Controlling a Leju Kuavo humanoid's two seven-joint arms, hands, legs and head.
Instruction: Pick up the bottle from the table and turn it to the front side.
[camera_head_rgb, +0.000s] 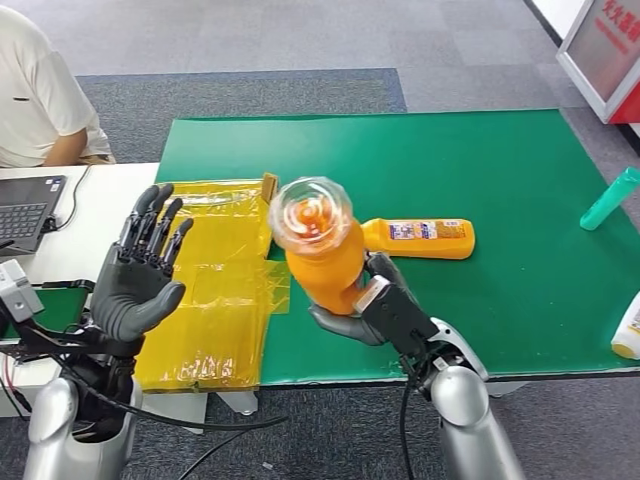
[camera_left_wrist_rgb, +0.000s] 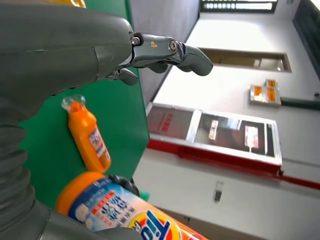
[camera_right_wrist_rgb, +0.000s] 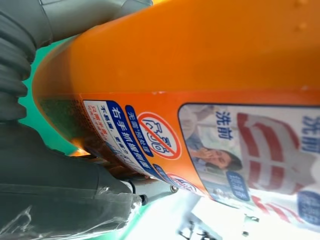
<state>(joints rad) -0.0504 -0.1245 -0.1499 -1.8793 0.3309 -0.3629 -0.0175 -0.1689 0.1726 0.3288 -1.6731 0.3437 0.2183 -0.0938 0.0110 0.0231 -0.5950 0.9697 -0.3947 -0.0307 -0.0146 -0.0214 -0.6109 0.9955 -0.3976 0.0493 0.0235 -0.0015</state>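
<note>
The right hand (camera_head_rgb: 370, 305) grips a fat orange plastic detergent bottle (camera_head_rgb: 328, 255) with a clear cap, lifted off the green table mat (camera_head_rgb: 468, 170) near its front edge. The bottle tilts so its clear cap faces up toward the head camera. The hand's fingers wrap around the lower body of the bottle from below and behind. In the right wrist view the bottle's orange side and printed blue-and-white label (camera_right_wrist_rgb: 226, 150) sit right against the hand.

The left hand (camera_head_rgb: 143, 270) hovers above the yellow plastic sheet (camera_head_rgb: 219, 290) at the left end of the table, palm turned toward the bottle, holding nothing. Its dark fingers (camera_head_rgb: 155, 225) are straight and slightly apart.

A second orange bottle with a long narrow body (camera_head_rgb: 419, 238) lies on its side on the mat just beyond the held one, its label facing up. A teal plastic tube (camera_head_rgb: 610, 198) lies near the far right edge of the mat, and a white and yellow container (camera_head_rgb: 628, 330) shows at the right edge, cut off by the frame.

At far left, a person in a white shirt (camera_head_rgb: 38, 95) sits behind a white desk with a dark laptop (camera_head_rgb: 26, 210) on it.
</note>
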